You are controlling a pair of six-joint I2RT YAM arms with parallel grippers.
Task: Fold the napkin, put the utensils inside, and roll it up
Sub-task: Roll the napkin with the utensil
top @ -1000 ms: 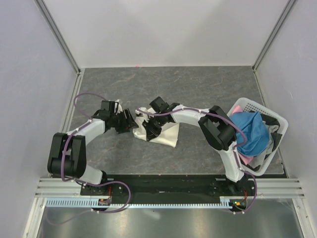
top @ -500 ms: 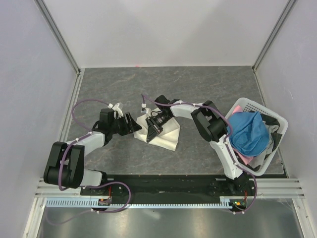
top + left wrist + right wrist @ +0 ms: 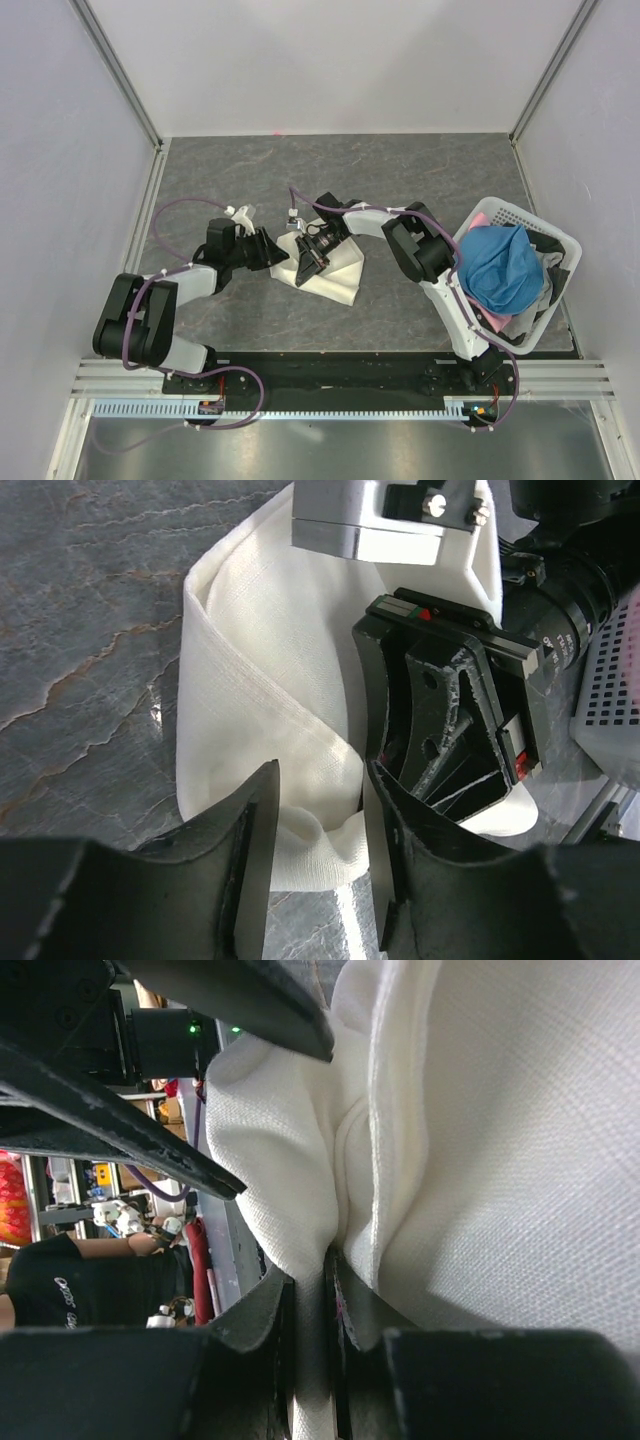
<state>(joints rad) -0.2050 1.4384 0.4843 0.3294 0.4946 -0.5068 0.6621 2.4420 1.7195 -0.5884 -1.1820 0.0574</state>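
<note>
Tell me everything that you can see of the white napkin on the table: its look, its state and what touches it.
The napkin is a plain cream-white woven cloth, soft and unmarked. It lies folded in several layers on the grey table, between the two arms. Its left side is bunched into rounded folds. The right gripper is shut on a thin fold of it. The left gripper has a finger on each side of another fold at the edge; whether it presses that fold cannot be told. No utensil shows on or in the cloth.
</note>
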